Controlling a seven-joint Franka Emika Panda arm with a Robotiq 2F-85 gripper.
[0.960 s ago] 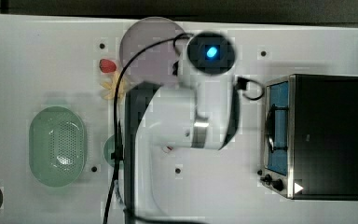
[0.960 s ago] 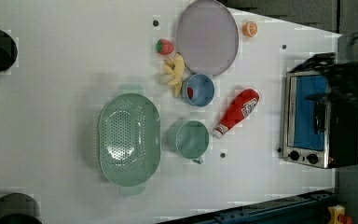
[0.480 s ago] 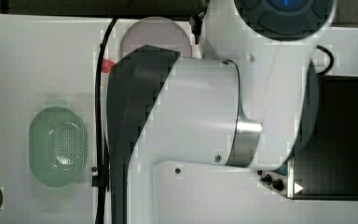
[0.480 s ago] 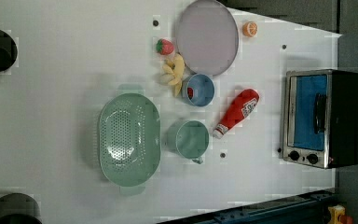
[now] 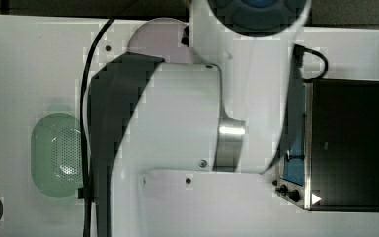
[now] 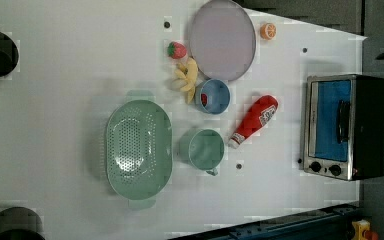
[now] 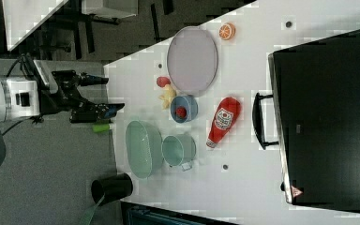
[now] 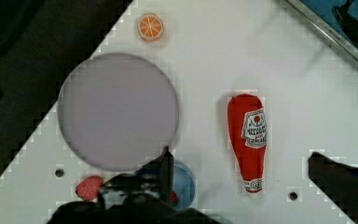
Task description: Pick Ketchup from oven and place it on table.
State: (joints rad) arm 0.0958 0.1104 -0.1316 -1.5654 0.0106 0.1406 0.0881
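Ketchup lies on its side on the desk, out in the open between the oven and the blue bowl, cap toward the mug. Oven door is closed, with the handle facing the bottle. The placing looks done, judging by how things lie.

Tool: in the wrist view 2 dark fingers are spread wide, one on each side of the bottle's cap end, well above it and holding nothing. In the right view the tool hangs out past the desk edge, clear of everything.

Step in hand, as I judge it: retreat. Done well, that means going straight up and away, fingers kept apart, not sweeping low over the bowl, mug or green strainer. A round bottle on its side could roll if brushed.

Against 1 second ago: the arm has risen toward the top camera and now covers most of the desk; in the left view it has gone from over the oven. Bottle, dishes and oven unmoved.
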